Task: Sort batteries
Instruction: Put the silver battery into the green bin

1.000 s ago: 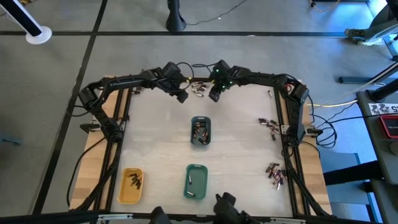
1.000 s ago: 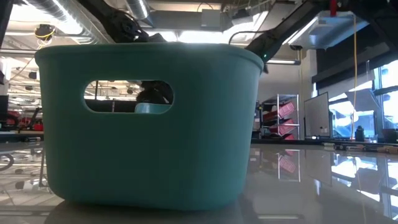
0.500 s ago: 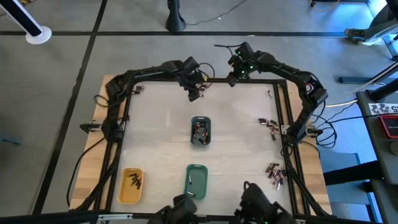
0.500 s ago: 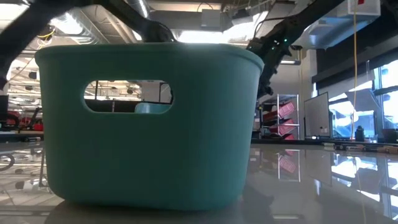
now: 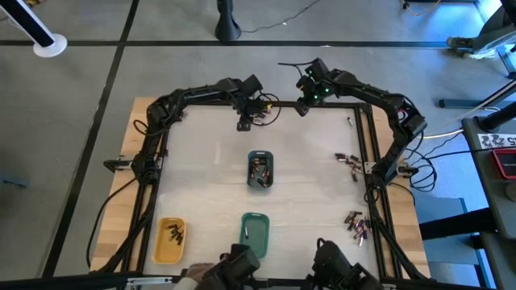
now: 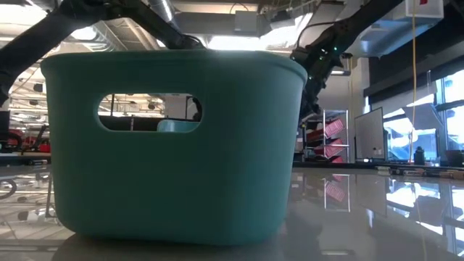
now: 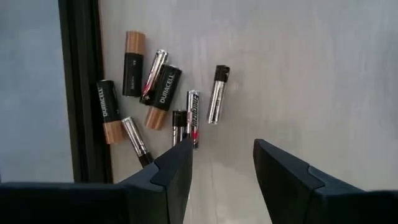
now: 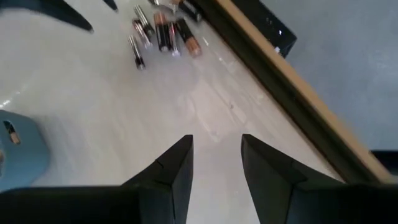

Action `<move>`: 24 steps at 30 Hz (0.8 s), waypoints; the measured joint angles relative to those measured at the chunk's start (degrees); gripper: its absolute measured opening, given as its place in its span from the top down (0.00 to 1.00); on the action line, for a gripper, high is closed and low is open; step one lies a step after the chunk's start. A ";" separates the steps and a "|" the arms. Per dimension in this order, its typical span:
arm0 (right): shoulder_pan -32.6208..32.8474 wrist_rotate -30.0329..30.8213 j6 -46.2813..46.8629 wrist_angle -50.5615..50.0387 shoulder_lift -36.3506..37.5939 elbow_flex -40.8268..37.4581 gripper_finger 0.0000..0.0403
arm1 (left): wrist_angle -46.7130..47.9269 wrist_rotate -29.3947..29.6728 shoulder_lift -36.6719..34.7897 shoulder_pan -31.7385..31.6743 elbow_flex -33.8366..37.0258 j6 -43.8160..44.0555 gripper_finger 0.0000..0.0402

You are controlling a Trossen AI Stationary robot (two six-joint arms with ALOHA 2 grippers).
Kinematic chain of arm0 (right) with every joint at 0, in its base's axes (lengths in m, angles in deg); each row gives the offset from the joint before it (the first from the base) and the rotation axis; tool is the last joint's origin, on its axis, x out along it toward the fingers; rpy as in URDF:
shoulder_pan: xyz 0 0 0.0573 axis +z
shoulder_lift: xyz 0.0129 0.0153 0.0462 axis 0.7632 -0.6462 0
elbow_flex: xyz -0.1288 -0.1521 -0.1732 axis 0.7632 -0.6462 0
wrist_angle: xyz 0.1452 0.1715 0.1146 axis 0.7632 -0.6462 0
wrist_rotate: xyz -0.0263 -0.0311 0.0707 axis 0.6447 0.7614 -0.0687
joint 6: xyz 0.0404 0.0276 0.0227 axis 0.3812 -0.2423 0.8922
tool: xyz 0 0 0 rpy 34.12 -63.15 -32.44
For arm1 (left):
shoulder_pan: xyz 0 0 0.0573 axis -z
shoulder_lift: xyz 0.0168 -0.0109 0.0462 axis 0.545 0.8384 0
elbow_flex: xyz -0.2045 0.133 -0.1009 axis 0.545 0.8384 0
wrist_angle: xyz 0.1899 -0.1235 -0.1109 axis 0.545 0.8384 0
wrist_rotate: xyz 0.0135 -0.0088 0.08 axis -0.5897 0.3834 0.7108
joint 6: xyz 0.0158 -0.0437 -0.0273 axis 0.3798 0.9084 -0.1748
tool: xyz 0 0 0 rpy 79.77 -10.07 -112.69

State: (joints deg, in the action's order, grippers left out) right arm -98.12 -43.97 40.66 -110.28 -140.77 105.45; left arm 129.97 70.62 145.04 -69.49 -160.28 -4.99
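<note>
Both tools empty, fingers apart; left tool (image 7: 222,163) above batteries (image 7: 155,99); right tool (image 8: 216,163) over bare table (image 8: 93,99)

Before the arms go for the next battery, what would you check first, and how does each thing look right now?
1. Left gripper open and empty: ok.
2. Batteries at the table's far edge within the left gripper's view: ok, lying loose in a cluster.
3. Right gripper open and empty: ok, above bare table near the far edge.
4. Grey-blue tray, green tray and yellow tray in place: ok.
5. Which tray takes which battery type: cannot tell.
</note>
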 joint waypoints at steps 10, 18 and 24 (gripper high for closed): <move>0.00 -1.01 0.71 3.17 -0.02 -4.89 0.66 | 3.30 0.37 -0.02 -4.62 0.00 -0.64 0.60; -0.02 -1.31 1.70 4.64 -0.02 -4.92 0.66 | -1.19 -0.21 1.28 -8.45 0.00 -1.36 0.60; -0.02 -1.77 2.30 4.42 -0.02 -4.92 0.66 | -1.18 -2.17 3.28 -8.80 0.04 4.64 0.60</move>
State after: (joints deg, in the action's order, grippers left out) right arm -98.14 -45.74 42.95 -105.86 -140.79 100.54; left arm 128.79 68.45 148.32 -78.28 -160.23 -0.35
